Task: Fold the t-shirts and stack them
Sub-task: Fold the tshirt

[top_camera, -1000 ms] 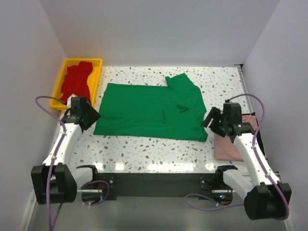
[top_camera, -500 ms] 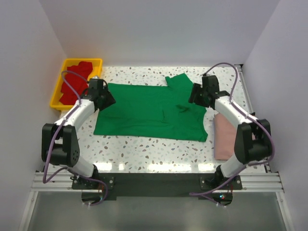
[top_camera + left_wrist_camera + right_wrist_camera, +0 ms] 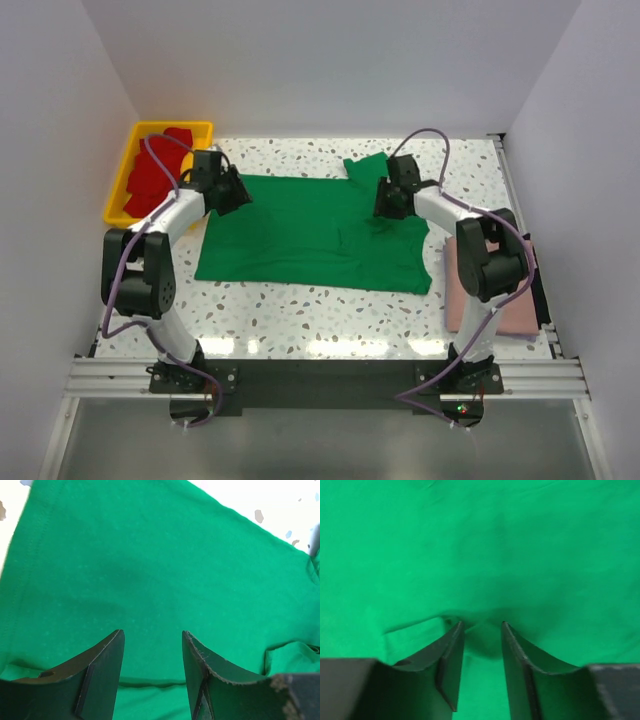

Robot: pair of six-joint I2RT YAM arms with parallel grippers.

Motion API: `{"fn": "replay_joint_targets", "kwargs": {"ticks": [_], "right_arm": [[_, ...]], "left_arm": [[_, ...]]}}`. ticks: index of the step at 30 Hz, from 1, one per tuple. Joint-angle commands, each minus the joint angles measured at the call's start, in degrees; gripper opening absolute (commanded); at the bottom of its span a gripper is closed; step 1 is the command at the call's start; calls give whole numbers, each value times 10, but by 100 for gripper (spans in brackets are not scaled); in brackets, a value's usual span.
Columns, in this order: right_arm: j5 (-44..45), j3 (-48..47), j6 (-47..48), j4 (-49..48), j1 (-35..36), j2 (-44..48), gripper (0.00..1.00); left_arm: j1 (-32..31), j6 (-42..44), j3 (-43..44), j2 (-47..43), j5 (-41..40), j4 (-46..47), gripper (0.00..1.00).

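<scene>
The green shirt [image 3: 300, 235] lies spread on the table [image 3: 330, 310], the left gripper [image 3: 152, 635] over its far left corner with fingers wide apart, the right gripper [image 3: 482, 625] moving just above its far right part, fingers narrowly apart over a pucker of cloth.

Top external view looks down from above and behind the arm bases [image 3: 185, 378], covering the whole desk [image 3: 300, 300]. Left wrist view faces down past the left claw [image 3: 152, 635], very close over the green t-shirt [image 3: 150, 555]. Right wrist view, past the right claw [image 3: 482, 626], even closer. All three share that shirt.
</scene>
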State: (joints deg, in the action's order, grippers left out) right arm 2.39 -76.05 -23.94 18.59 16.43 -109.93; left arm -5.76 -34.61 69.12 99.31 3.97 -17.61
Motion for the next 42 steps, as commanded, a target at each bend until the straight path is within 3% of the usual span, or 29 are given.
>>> {"fn": "replay_joint_targets", "kwargs": {"ticks": [1, 3, 11, 23, 42], "right_arm": [[19, 17, -3, -29, 33, 14, 38], [27, 34, -8, -32, 51, 18, 33], [38, 75, -18, -39, 73, 45, 32], [95, 57, 7, -29, 68, 103, 41], [46, 34, 26, 1, 23, 36, 41]], "left_arm": [[0, 17, 11, 3, 29, 24, 55], [0, 17, 8, 2, 32, 22, 55], [0, 19, 6, -3, 41, 23, 55], [0, 25, 0, -1, 45, 25, 55], [0, 27, -7, 7, 54, 28, 55]]}}
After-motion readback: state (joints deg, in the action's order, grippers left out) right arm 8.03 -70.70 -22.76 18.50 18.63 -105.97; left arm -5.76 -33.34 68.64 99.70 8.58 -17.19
